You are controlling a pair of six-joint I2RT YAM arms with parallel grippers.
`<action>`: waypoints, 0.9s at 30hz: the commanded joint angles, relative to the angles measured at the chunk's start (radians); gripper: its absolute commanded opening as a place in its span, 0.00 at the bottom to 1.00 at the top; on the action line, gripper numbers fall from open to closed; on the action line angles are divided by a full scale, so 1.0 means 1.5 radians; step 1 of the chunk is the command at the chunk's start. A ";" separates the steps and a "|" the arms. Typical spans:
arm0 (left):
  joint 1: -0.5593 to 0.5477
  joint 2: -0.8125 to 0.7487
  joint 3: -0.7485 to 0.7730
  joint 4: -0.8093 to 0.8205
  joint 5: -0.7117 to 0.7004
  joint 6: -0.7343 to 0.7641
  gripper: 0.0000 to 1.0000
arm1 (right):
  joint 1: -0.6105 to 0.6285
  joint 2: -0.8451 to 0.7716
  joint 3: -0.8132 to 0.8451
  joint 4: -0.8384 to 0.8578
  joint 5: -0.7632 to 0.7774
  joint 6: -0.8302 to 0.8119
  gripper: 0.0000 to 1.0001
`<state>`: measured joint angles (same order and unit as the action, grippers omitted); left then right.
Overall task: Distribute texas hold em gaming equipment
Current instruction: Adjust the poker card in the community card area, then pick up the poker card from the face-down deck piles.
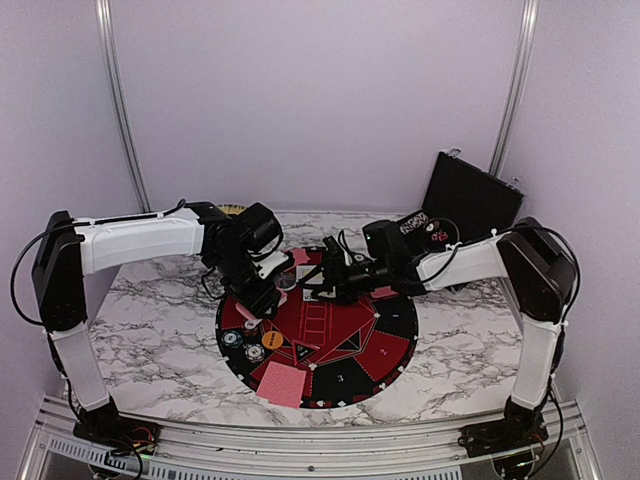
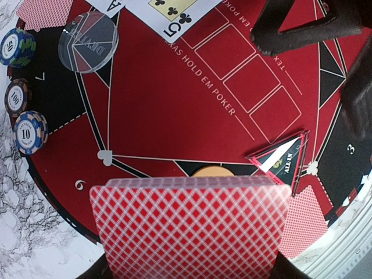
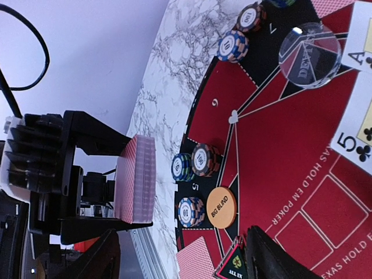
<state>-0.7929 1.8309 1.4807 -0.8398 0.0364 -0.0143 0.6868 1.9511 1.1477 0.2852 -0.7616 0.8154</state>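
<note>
Showing red-and-white lattice backs, the card deck looks thick and squared.

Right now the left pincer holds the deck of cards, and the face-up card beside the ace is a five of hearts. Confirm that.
Not quite. The face-up card beside the ace is a five of clubs, not hearts; the left wrist view shows the club marks. The rest stands: the left pincer holds the deck of cards.
</note>
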 commanded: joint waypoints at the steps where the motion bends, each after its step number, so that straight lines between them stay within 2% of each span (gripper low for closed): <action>1: -0.006 0.007 0.031 -0.021 0.003 0.006 0.25 | 0.020 0.034 0.035 0.051 -0.050 0.030 0.72; 11: -0.009 0.007 0.031 -0.023 -0.001 0.006 0.25 | 0.039 0.066 0.044 0.130 -0.065 0.097 0.75; 27: -0.010 0.005 0.033 -0.023 0.003 0.027 0.25 | 0.060 0.128 0.108 0.155 -0.069 0.138 0.76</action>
<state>-0.8009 1.8359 1.5021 -0.8448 0.0364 0.0006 0.7631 2.1132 1.2552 0.4671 -0.8520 0.9943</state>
